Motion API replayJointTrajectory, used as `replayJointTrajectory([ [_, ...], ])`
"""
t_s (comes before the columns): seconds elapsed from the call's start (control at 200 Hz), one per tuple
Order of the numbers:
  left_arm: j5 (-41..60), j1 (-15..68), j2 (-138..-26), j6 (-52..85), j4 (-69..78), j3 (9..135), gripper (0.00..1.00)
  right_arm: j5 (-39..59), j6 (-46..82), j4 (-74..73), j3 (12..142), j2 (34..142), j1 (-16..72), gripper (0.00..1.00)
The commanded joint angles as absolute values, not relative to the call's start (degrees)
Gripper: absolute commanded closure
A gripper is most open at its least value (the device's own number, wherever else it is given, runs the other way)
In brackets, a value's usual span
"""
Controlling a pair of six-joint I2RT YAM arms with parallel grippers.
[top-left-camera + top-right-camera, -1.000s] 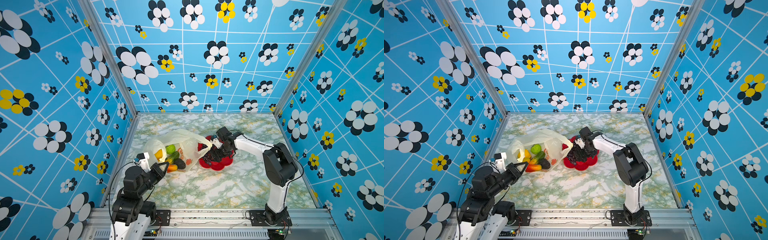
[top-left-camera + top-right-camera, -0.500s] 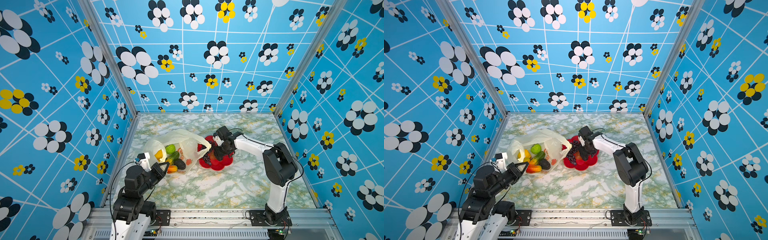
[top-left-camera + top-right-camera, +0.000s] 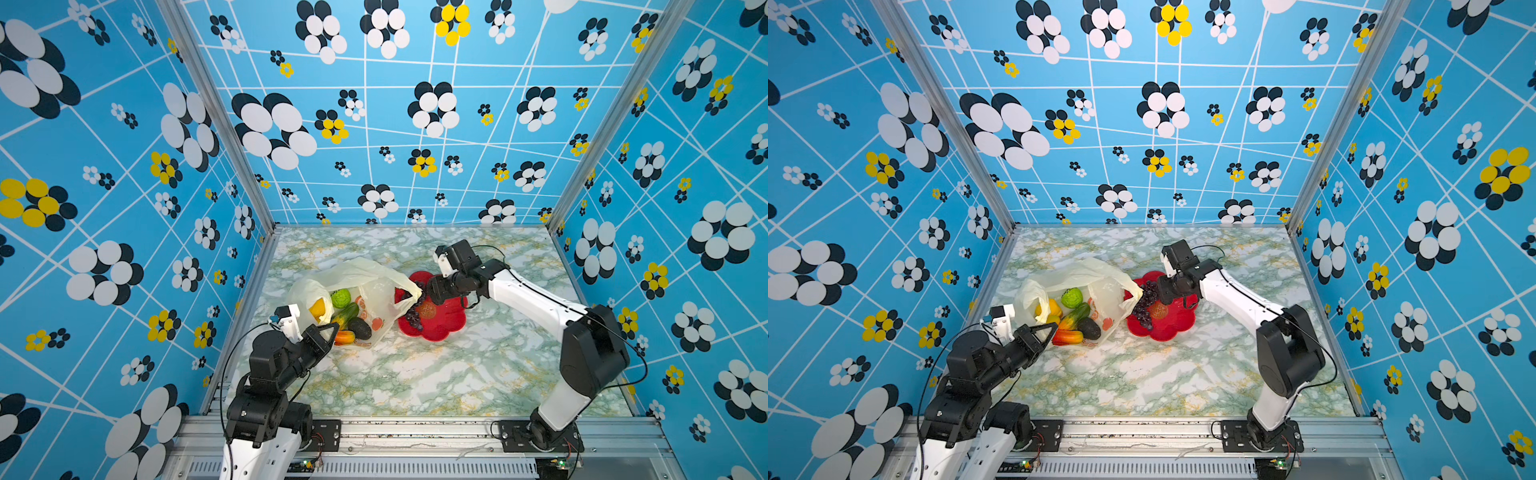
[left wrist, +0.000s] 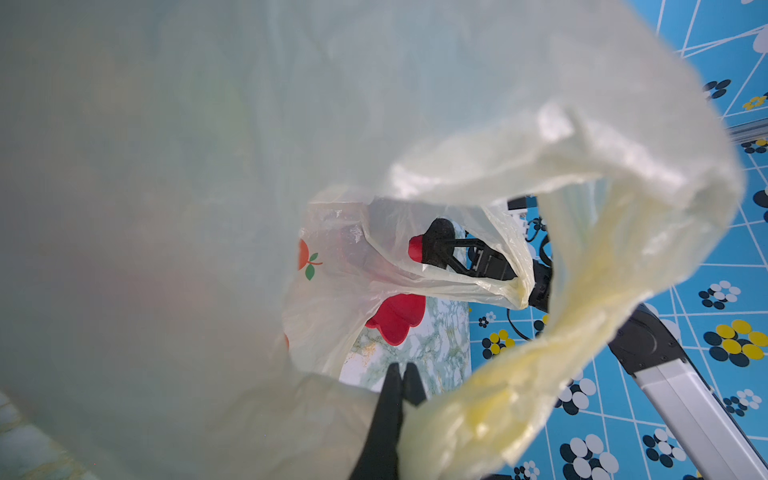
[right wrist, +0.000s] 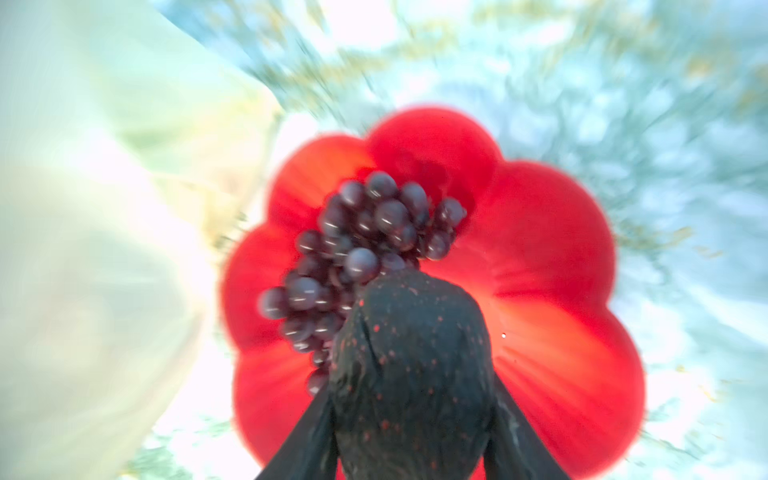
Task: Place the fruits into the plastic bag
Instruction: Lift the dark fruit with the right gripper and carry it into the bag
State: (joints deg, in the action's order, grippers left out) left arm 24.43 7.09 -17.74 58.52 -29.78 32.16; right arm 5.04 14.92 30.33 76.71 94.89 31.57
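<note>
Counter (image 3: 415,374): green-veined marble, enclosed by blue flowered walls (image 3: 415,124).
Plastic bag (image 3: 365,272): on counter beside red dish (image 3: 446,324); left pincer (image 4: 402,368) clamped on its rim.
Right pincer (image 3: 424,294): gripping dark avocado (image 5: 411,365) over dish.
Grape bunch (image 3: 1144,309): on dish.

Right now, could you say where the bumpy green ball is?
In both top views, the bumpy green ball sits inside the plastic bag, left of centre, beside the cucumber.
</note>
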Motion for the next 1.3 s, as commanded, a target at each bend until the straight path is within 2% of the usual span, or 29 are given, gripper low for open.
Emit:
replayJointTrajectory([
  [0.0,24.6,6.7,-17.7,59.2,-27.2,31.1,1.00,6.4,17.2,30.1,79.1,88.9,31.3,0.71],
  [0.265,25.2,6.7,-18.8,59.4,-24.8,31.0,1.00,14.0,20.5,26.3,82.3,77.7,32.1,0.71],
  [0.52,25.6,6.7,-19.3,59.3,-23.8,31.0,1.00,17.8,19.3,25.9,89.8,76.7,40.6,0.71],
  [0.675,25.7,6.7,-19.3,59.8,-23.3,30.9,1.00,17.6,17.5,28.4,95.4,79.8,46.0,0.71],
  [0.91,26.1,6.7,-19.9,60.0,-22.8,31.9,1.00,17.2,17.2,28.0,96.8,86.4,50.7,0.72],
  [1.095,26.3,6.7,-19.5,60.1,-23.3,32.1,1.00,16.8,16.6,28.7,98.1,94.4,53.4,0.72],
  [1.295,26.1,6.7,-19.5,60.2,-23.1,31.9,1.00,15.8,16.4,35.9,104.5,106.6,53.7,0.72],
])
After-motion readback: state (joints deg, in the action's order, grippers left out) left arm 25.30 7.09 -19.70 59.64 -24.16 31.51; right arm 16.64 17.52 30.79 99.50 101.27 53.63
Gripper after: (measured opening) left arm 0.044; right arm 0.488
